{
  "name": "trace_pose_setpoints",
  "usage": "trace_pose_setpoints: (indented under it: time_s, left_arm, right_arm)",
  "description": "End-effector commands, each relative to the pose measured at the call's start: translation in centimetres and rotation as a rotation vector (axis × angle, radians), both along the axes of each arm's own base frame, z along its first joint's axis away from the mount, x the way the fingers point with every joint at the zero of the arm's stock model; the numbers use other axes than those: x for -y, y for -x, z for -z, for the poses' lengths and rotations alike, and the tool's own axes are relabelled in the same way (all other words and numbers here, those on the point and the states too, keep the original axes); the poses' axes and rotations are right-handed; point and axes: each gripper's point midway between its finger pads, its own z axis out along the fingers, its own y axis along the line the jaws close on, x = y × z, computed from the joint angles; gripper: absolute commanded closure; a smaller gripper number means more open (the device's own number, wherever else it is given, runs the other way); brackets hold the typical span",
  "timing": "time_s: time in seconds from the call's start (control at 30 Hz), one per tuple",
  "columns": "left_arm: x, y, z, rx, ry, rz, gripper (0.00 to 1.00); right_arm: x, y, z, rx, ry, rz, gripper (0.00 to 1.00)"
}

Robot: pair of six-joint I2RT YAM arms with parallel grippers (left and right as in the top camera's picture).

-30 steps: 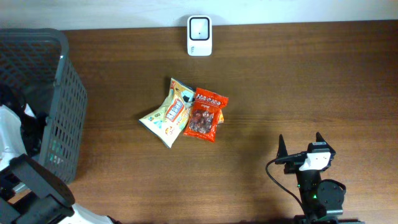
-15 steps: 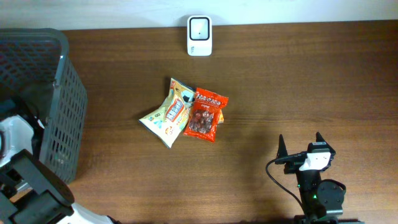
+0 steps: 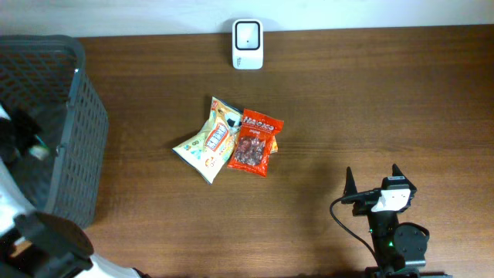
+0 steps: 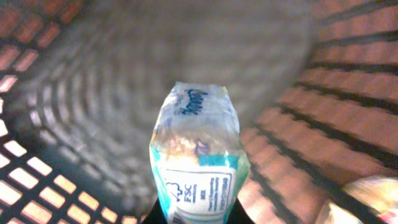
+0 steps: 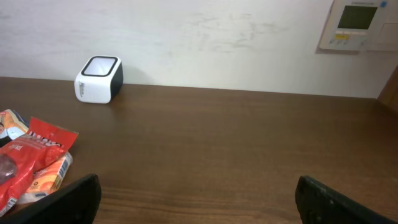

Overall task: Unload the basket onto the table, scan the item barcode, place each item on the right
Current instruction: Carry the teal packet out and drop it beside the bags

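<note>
Left gripper is pinched on one end of the soft packet in the left basket, so it could be caught on the wall and dropped
</note>
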Motion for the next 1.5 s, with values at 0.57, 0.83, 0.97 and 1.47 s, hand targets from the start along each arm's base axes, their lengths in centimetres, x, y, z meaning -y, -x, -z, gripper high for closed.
trace_pose_setpoints:
  time_s: [0.57,0.83,0.97,1.47]
  left_arm:
    - [30.0,1.7,-17.3,0.468,0.035,0.779,1.0]
    - [39.4,-4.4,-2.4,0.29,0.129,0.852,1.0]
    - [41.6,-5.6,4.7,0.183,0.087,0.874,1.0]
    - [42.2,-7.2,9.9,0.057,-0.067,0.842,0.3]
  right_arm:
    - [0.0,0.0,0.4,-0.007,-0.003,0.003,0.01]
    - [0.0,0.0,0.4,-0.007,-0.003,0.003,0.01]
    - [0.0,0.0,0.4,-0.007,-0.003,0.003,0.01]
    - [0.0,0.0,0.4,-0.007,-0.003,0.003,0.01]
